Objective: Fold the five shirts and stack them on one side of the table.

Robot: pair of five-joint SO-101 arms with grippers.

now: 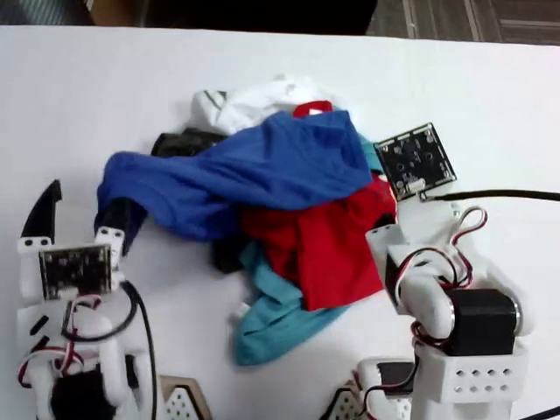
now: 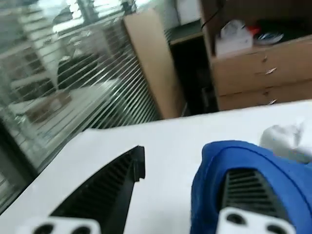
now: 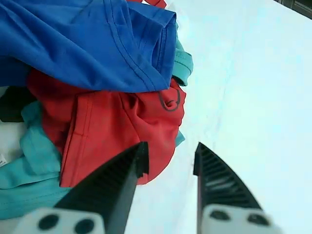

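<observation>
At the middle of the counter [image 1: 79, 96], five shirts are lying in one loose, unfolded heap. A blue shirt [image 1: 262, 171] is sprawling across the top, a red shirt [image 1: 324, 249] and a teal shirt [image 1: 276, 319] are spilling toward the arms, and a white shirt [image 1: 254, 101] and a black shirt [image 1: 184, 142] are peeking out at the far side. The left end effector [image 2: 187, 168] is standing spread wide, the blue shirt's edge draping around one finger [image 2: 248, 187]. The right end effector [image 3: 168, 158] is hanging spread just beside the red shirt.
</observation>
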